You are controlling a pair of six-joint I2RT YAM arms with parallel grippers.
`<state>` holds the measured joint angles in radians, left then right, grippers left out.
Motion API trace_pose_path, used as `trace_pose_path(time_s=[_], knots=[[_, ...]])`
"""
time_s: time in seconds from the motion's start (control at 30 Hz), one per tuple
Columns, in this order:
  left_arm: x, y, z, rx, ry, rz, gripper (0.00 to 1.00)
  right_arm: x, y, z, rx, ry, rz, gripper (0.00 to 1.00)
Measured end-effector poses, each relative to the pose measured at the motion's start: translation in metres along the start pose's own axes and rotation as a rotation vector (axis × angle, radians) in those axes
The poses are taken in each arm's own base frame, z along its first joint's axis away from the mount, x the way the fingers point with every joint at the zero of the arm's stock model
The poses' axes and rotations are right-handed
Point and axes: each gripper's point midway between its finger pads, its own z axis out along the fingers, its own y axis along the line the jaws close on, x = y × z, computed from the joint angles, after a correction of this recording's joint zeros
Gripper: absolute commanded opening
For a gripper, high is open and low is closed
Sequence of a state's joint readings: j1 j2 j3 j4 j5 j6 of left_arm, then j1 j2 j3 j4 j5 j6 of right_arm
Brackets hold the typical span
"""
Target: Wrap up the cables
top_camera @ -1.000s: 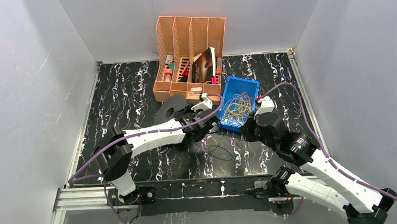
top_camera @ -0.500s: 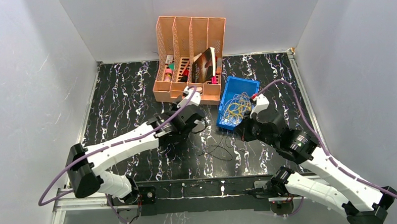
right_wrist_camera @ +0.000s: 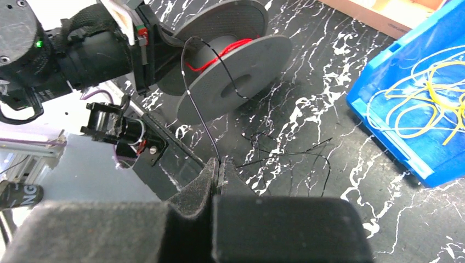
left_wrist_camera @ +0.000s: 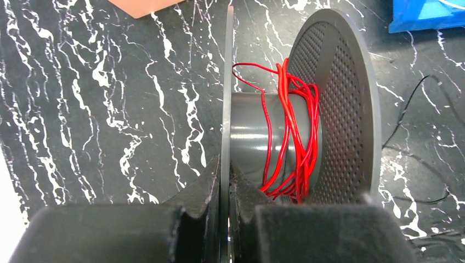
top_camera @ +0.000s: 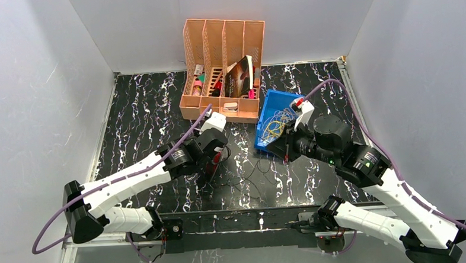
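— Where are the cables?

— The red cable (left_wrist_camera: 290, 137) is looped around the spool (left_wrist_camera: 249, 129) hub. My left pincer (left_wrist_camera: 225, 189) is clenched on the edge of the spool's thin disc, and both discs stand on edge over the desk (left_wrist_camera: 109, 109).

— And the black one?

— The black cable (right_wrist_camera: 198, 118) hangs over the near disc and runs down into my right pincer (right_wrist_camera: 219, 167), which is clamped tight on it. Its slack lies on the desk at 7 o'clock of that pincer. Seen from above, the yellow cables (top_camera: 272, 128) lie in the blue bin (right_wrist_camera: 392, 134), at 2 o'clock of the spool.
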<state>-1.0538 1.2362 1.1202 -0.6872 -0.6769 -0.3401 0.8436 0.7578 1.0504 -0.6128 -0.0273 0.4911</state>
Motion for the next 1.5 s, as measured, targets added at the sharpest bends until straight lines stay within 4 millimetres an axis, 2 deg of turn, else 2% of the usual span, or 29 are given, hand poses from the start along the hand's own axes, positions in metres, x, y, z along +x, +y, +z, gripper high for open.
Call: trace_pose_path(time_s=[0.23,0.53,0.87,1.07,1.17,1.5], knots=[[0.01,-0.008,-0.006,0.074,0.016,-0.036,0.0,-0.008,0.014,0.0,-0.039,0.024,0.008,0.0],[0.022,-0.02,-0.002,0.126,0.039,-0.05,0.0,-0.008,0.029,0.005,-0.103,0.046,0.089,0.0],[0.023,-0.025,0.002,0.166,0.012,-0.105,0.0,-0.006,0.05,0.027,-0.226,0.048,0.215,0.0],[0.022,-0.027,0.007,0.19,0.006,-0.139,0.01,-0.005,0.049,0.041,-0.241,0.046,0.279,0.0],[0.022,-0.028,0.009,0.199,0.003,-0.149,0.08,-0.009,0.049,0.046,-0.244,0.032,0.305,0.0],[0.028,-0.027,0.01,0.217,0.012,-0.151,0.17,-0.007,0.037,0.072,-0.238,0.043,0.393,0.0]])
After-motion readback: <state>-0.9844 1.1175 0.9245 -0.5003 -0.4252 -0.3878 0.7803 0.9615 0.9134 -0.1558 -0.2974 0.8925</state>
